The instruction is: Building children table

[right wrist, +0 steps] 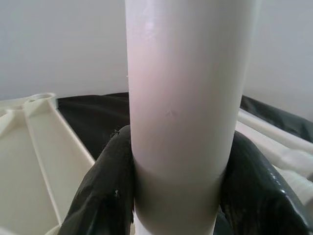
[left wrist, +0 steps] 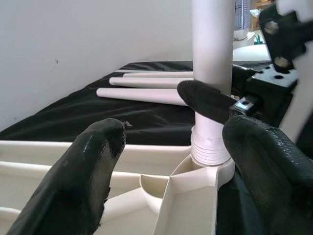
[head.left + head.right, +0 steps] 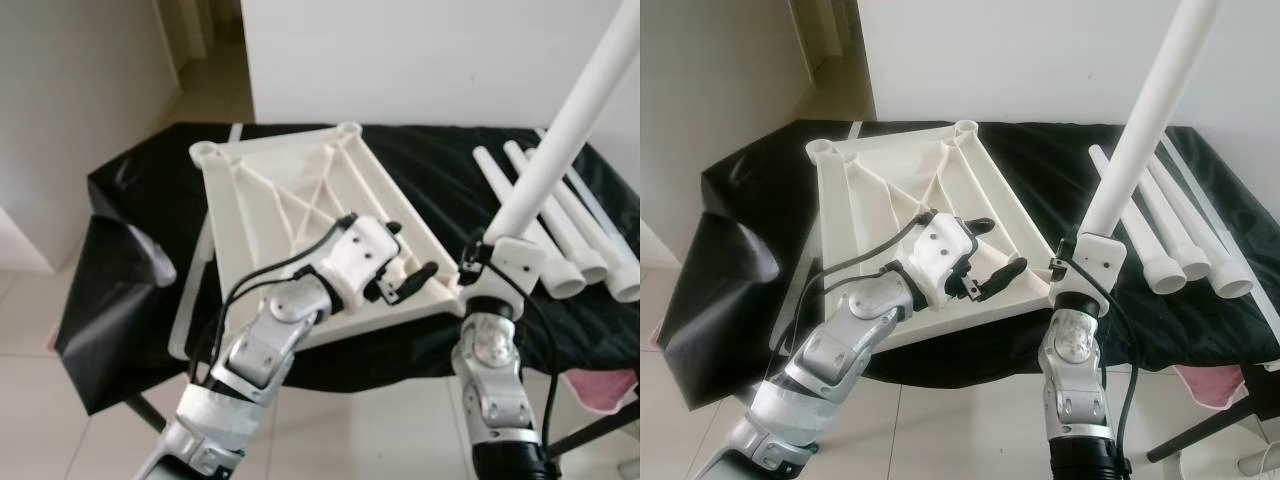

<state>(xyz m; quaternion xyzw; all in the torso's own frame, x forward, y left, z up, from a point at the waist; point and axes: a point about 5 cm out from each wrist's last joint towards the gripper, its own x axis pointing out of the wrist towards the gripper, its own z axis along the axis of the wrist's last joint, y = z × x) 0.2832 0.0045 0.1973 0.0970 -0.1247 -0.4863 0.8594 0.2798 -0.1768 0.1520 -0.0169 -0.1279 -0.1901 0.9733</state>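
- One leg (image 3: 560, 140) is clamped between the right gripper (image 3: 492, 243) fingers (image 1: 105, 196) low on its shaft, and its threaded end sits at the near-right corner socket (image 2: 208, 169) of the upturned tabletop (image 3: 290, 200), lower centre of the head views.
- Left gripper (image 3: 412, 280) rests over the tabletop's near edge with fingers spread wide, holding nothing — so the top is only lightly steadied.
- Likely trouble: the leg stands about upright, but the thread may cross and jam if turned at a tilt.
- Turning force could also swing the top, which lies close to the near edge of the black-draped table (image 3: 130, 190) and sits tilted; it might slide off toward the robot.
- Three spare legs (image 3: 560, 225) lie at right, just beside the raised one — a wide sweep of the arm could knock them rolling.
- Open room: bare cloth at left of the top; the right side is crowded.
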